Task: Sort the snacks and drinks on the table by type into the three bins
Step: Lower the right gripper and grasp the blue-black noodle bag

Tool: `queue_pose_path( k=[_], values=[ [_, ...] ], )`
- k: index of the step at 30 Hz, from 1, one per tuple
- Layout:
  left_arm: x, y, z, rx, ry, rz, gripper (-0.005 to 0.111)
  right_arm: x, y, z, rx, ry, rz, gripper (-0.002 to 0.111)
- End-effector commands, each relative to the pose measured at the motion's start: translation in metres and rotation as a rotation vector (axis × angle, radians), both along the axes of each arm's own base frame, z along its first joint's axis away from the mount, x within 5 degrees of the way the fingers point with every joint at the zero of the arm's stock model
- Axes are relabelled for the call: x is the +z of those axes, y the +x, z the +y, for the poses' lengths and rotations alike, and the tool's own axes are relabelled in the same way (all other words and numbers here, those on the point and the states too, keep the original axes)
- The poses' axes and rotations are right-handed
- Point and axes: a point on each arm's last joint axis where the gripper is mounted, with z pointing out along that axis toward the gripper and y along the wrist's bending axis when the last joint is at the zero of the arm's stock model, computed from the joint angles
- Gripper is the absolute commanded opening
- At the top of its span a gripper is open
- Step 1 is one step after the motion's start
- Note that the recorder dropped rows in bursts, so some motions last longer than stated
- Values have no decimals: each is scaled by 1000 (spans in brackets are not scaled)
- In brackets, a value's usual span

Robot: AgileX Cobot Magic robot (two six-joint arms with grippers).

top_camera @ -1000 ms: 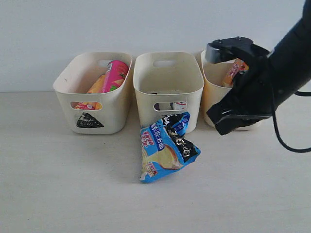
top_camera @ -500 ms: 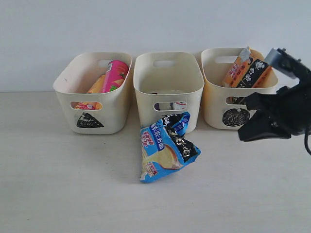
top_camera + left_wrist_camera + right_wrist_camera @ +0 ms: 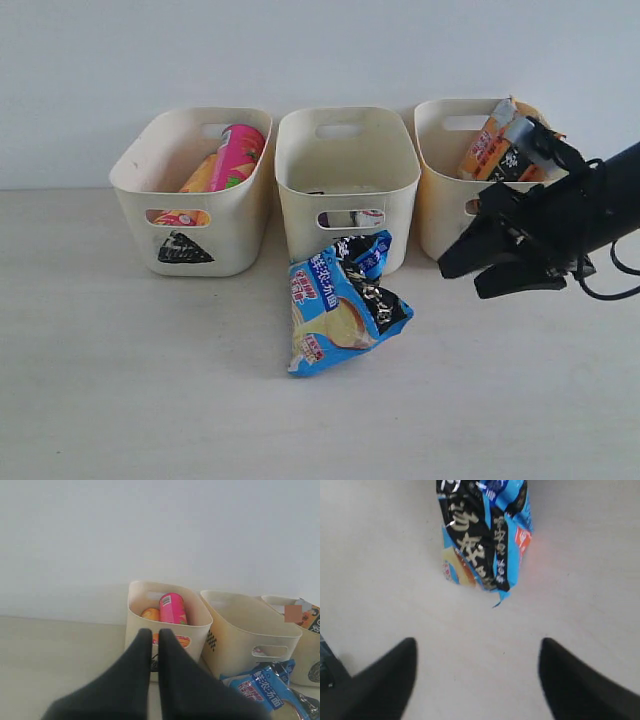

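Observation:
The blue crinkly bag (image 3: 340, 310) (image 3: 482, 540) (image 3: 265, 690) lies on the table (image 3: 120, 380) in front of the middle bin (image 3: 345, 185). My right gripper (image 3: 462, 281) (image 3: 478, 642) is open and empty, low over the table to the right of the bag, in front of the right bin (image 3: 438, 205). The orange-black bag (image 3: 485, 150) stands in that bin. The pink cylinder (image 3: 237, 155) (image 3: 173, 608) and yellow cylinder (image 3: 200, 175) lean in the left bin (image 3: 230, 235). My left gripper (image 3: 155, 632) is shut and empty, out of the exterior view.
A black triangle mark (image 3: 183, 248) shows on the left bin. The right arm hides the right bin's mark, and the blue bag covers the middle bin's. Bits of a carton (image 3: 366, 215) show through the middle bin's slot handle. A pale wall stands behind the bins.
The right arm left the right bin's rim, swung out right, then came down and leftward in front of that bin, now covering its circle mark. The bags have not moved.

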Motion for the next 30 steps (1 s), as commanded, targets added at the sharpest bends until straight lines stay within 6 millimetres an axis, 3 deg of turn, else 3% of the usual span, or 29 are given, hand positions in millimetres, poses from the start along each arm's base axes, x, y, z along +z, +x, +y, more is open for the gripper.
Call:
queue_pose_path(
  k=[1, 6, 10, 17, 23, 30],
  values=[
    [-2, 0, 0, 2, 3, 1, 4, 1, 15, -1, -42, -28, -72, 84],
    [-2, 0, 0, 2, 3, 1, 4, -9, 27, 23, -10, -62, -100, 85],
    [-2, 0, 0, 2, 3, 1, 4, -26, 38, 49, 25, -79, -100, 92],
    [-2, 0, 0, 2, 3, 1, 4, -66, 58, 79, 37, -74, -26, 92],
    [-2, 0, 0, 2, 3, 1, 4, -93, 60, 101, 61, 23, 90, 92],
    [-2, 0, 0, 2, 3, 1, 4, -106, 54, 122, 85, 1, 85, 92]
  ],
)
